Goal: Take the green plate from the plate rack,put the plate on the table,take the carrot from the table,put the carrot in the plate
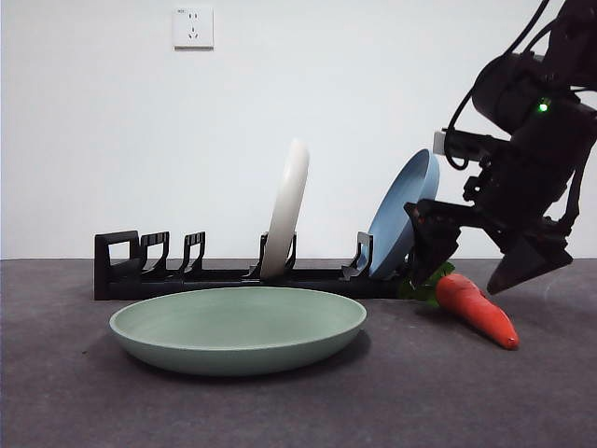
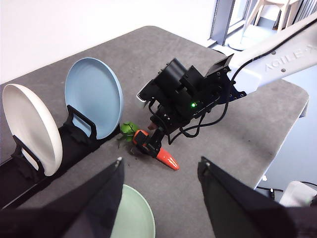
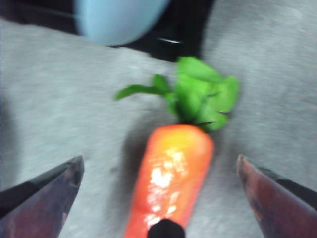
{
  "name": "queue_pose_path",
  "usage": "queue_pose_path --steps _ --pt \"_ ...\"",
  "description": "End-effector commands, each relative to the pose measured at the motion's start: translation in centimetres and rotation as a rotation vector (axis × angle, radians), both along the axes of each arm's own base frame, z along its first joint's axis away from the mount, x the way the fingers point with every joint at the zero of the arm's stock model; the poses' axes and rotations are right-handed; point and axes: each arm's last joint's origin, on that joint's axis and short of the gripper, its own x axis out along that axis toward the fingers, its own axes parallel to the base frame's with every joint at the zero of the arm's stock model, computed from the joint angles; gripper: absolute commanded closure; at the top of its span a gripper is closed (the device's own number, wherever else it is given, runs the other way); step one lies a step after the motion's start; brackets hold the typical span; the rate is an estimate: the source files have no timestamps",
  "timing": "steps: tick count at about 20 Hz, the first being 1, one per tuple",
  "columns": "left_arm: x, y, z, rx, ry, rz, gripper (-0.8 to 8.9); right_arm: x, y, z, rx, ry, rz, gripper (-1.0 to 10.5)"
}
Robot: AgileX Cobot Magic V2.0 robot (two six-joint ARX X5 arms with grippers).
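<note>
The green plate [image 1: 238, 327] lies flat on the table [image 1: 420, 392] in front of the plate rack [image 1: 233, 275]; its rim shows in the left wrist view [image 2: 133, 213]. The carrot [image 1: 476, 308] lies on the table right of the plate, with its leaves towards the rack. My right gripper [image 1: 471, 271] is open and low, one jaw on each side of the carrot [image 3: 171, 168], not touching it. The left wrist view shows it over the carrot [image 2: 166, 158]. My left gripper [image 2: 160, 173] is open and empty, high above the table.
A cream-white plate [image 1: 286, 210] and a blue plate [image 1: 403, 219] stand upright in the rack. The blue plate [image 3: 119, 17] is close behind the carrot's leaves [image 3: 198, 94]. The table's edge [image 2: 277, 148] lies beyond the right arm. A wall socket [image 1: 193, 27] is behind.
</note>
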Motion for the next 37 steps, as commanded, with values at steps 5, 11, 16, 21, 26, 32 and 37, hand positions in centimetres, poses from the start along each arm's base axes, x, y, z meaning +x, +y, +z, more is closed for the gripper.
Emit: queue_pose_path --steps 5,11,16,21,26,32,37 --pt "-0.1 0.0 -0.1 -0.001 0.008 0.006 5.58 0.2 0.1 -1.0 0.005 0.031 -0.026 6.9" --pt "0.0 0.0 -0.1 0.0 0.008 0.007 5.58 0.1 0.1 -1.1 0.014 0.051 -0.029 9.6" --pt "-0.1 0.0 -0.2 0.005 0.007 0.006 5.59 -1.1 0.5 1.5 0.027 0.026 -0.003 9.6" --pt "0.0 0.0 -0.2 0.013 0.005 0.005 5.62 -5.7 4.8 7.5 0.166 -0.072 0.171 9.6" --pt "-0.1 0.1 -0.4 0.035 0.016 0.003 5.61 -7.6 11.8 6.4 0.234 -0.137 0.271 9.6" --pt "-0.2 0.2 -0.7 0.063 0.031 0.003 5.62 -6.7 16.2 0.5 0.267 -0.09 0.3 9.6" --pt "-0.2 0.3 -0.9 0.08 0.04 0.003 5.62 -6.1 17.0 -2.7 0.22 -0.019 0.296 9.6"
